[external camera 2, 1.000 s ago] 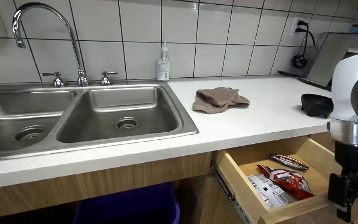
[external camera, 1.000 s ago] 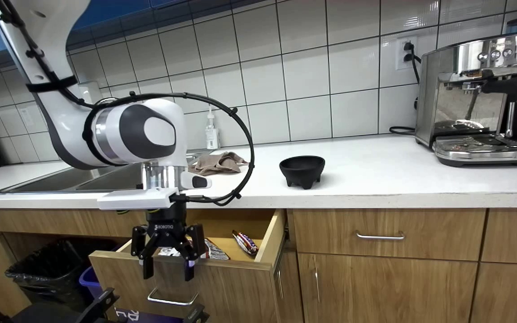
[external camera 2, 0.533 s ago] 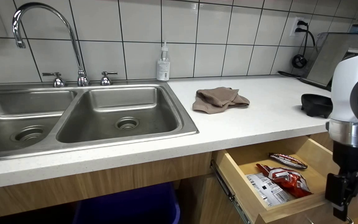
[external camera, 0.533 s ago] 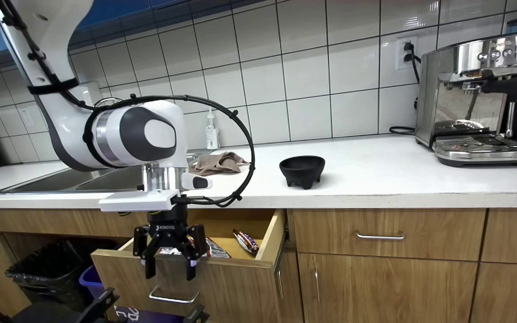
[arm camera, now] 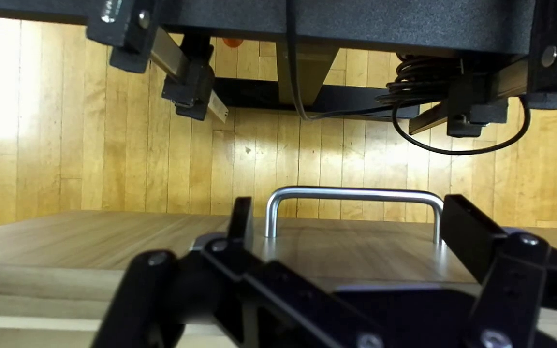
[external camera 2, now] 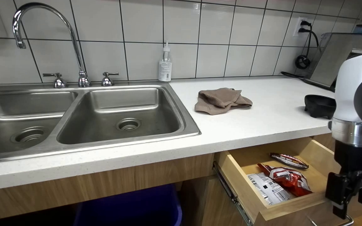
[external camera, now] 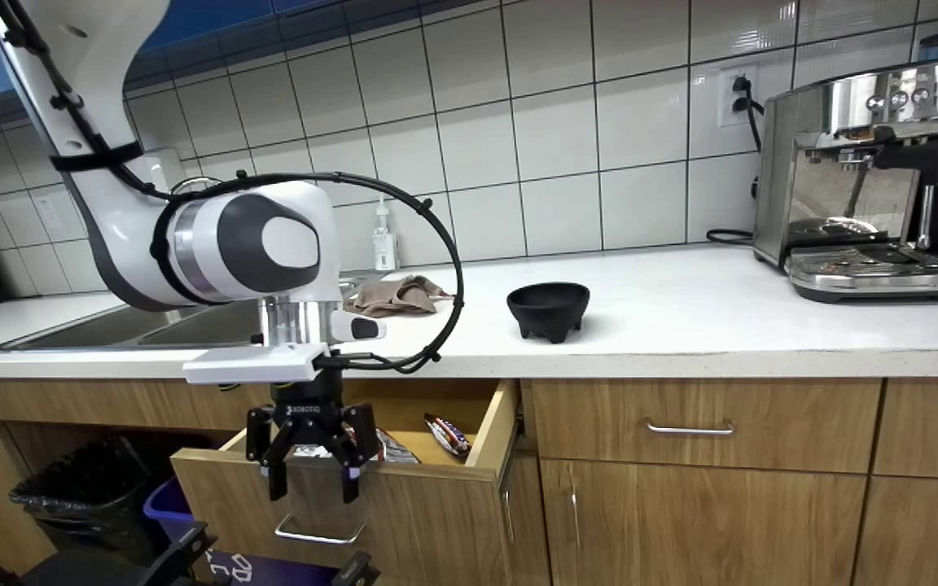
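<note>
A wooden drawer (external camera: pixel 428 513) stands pulled out below the counter. Its metal handle (arm camera: pixel 356 193) lies between and beyond the fingers in the wrist view. My gripper (external camera: pixel 314 488) is open and empty, pointing down in front of the drawer front, above the handle. It also shows at the right in an exterior view (external camera 2: pixel 352 205). It is very close to the drawer front; the contact itself is hidden. Inside the drawer lie a red bag (external camera 2: pixel 289 180), a white printed packet (external camera 2: pixel 270 190) and a dark wrapped bar (external camera 2: pixel 289 160).
The white counter (external camera: pixel 681 325) overhangs the drawer. On it are a black bowl (external camera: pixel 549 309), a brown cloth (external camera 2: pixel 222 100) and an espresso machine (external camera: pixel 860 187). A sink (external camera 2: pixel 121 131) is set in it. A black-lined bin (external camera: pixel 94 496) and a black metal frame (arm camera: pixel 356 24) are nearby.
The drawer has slid a little inward, its contents moving with it. My gripper has moved slightly the same way, toward the cabinet, and stays open.
</note>
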`<state>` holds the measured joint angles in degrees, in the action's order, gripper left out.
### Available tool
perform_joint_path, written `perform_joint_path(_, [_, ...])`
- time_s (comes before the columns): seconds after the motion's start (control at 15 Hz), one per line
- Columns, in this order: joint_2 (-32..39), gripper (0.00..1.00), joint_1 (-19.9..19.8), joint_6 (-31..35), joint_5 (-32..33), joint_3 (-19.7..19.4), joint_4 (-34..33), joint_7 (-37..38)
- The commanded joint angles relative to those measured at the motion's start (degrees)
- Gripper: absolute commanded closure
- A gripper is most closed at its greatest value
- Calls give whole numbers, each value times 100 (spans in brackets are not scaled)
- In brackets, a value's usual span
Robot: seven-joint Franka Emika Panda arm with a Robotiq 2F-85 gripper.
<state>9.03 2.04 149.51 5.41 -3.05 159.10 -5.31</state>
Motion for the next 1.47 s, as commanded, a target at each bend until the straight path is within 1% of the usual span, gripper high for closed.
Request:
perform_joint_path(0.0, [-11, 0, -153, 210, 48, 60, -13, -137])
perform_joint_path(0.2, [42, 0, -162, 343, 100, 40, -16, -139])
perform_joint_path(0.67, [157, 0, -210, 407, 24, 59, -242, -247])
perform_joint_path(1.4, [664, 0, -204, 323, 21, 88, -1017, -201])
